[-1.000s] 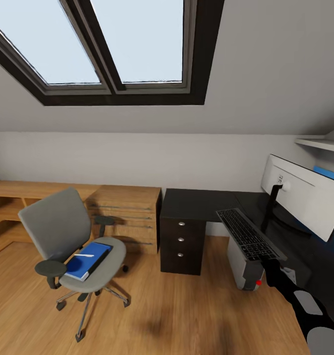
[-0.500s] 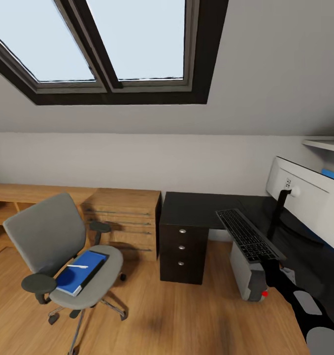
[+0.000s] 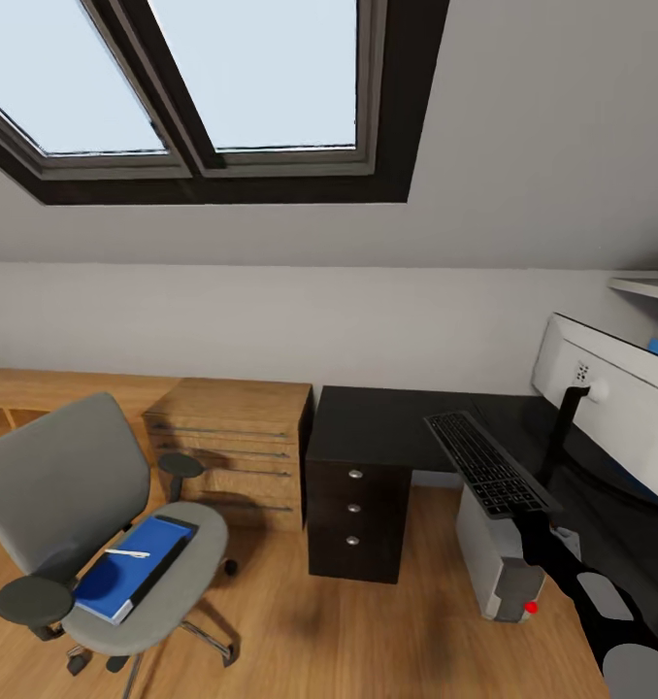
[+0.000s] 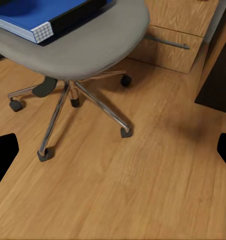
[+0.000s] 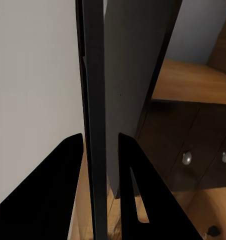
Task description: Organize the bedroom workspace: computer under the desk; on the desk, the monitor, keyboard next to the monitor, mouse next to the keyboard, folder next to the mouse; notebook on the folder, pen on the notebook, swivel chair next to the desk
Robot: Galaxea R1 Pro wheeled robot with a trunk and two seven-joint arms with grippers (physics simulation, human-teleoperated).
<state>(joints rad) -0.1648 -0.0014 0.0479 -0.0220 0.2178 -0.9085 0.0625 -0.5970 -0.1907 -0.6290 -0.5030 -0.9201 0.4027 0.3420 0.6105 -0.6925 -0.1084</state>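
My right gripper is clamped on the near end of the keyboard, its two dark fingers pressed against either face of the thin slab, which I see edge-on in the right wrist view. In the head view the keyboard stretches away from my gripper, tilted and held in the air above the front edge of the desk, not resting on it. Directly below my gripper stands the computer, a light grey tower on the floor under the desk, with a small red dot low on its near corner. Just past the keyboard on its outer side is the monitor, its white back turned toward me, standing on the glossy black top by its thin black stand. Beyond the keyboard's far end, on the inner side, the desk's dark drawer unit shows three silver knobs, with a low oak chest next to it. My left gripper hangs wide open and empty above the wooden floor, only the dark tips at the frame edges. Just ahead of it is the swivel chair, chrome base on castors, well apart from the desk. On its seat lies the blue folder, with a thin white pen resting on top.
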